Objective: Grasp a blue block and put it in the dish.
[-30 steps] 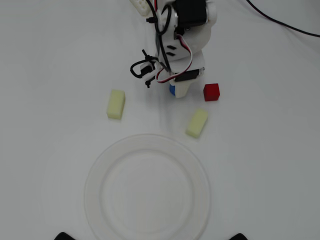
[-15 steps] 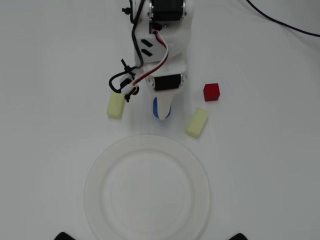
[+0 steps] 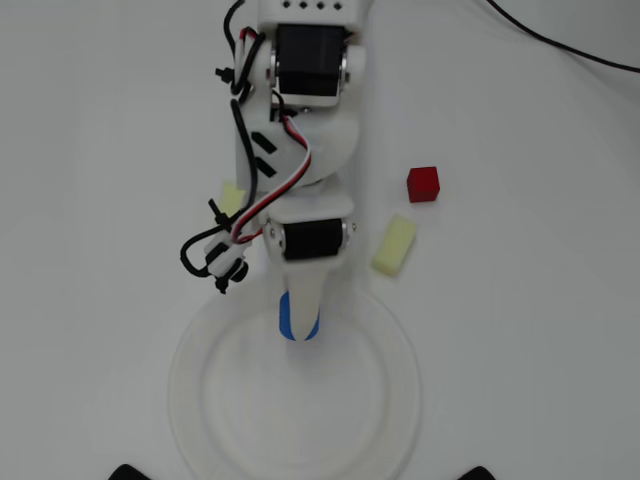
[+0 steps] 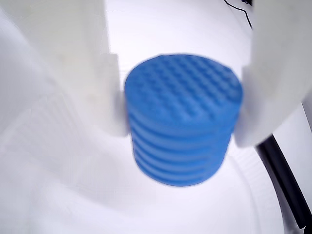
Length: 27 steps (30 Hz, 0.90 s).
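Note:
The blue block (image 4: 183,119) is a short ribbed cylinder with a bumpy round top, held between my white fingers (image 4: 105,92) in the wrist view. In the overhead view only slivers of the blue block (image 3: 285,318) show on either side of my gripper (image 3: 299,322), which is shut on it over the upper inside part of the dish (image 3: 395,385). The dish is a large round white plate at the bottom centre. Whether the block touches the dish floor cannot be told.
A red cube (image 3: 423,183) lies right of the arm. A pale yellow block (image 3: 394,245) lies just beyond the dish's upper right rim, another pale yellow block (image 3: 233,197) is partly hidden left of the arm. A black cable (image 3: 560,42) crosses the top right.

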### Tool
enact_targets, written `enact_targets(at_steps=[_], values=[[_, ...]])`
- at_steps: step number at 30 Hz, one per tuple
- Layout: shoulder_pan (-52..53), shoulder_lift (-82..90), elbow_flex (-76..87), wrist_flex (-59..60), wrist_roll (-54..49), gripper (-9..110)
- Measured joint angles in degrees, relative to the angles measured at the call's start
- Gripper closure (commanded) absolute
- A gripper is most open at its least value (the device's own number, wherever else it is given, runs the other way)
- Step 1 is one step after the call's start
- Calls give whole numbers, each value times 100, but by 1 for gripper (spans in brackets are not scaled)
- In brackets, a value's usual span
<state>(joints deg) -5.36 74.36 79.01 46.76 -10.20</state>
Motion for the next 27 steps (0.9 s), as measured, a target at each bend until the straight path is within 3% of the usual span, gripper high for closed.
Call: enact_targets(at_steps=[17,27], values=[[-44,-1257,-765,0,-167,101],[-70,-1283,-817,211,-422,76]])
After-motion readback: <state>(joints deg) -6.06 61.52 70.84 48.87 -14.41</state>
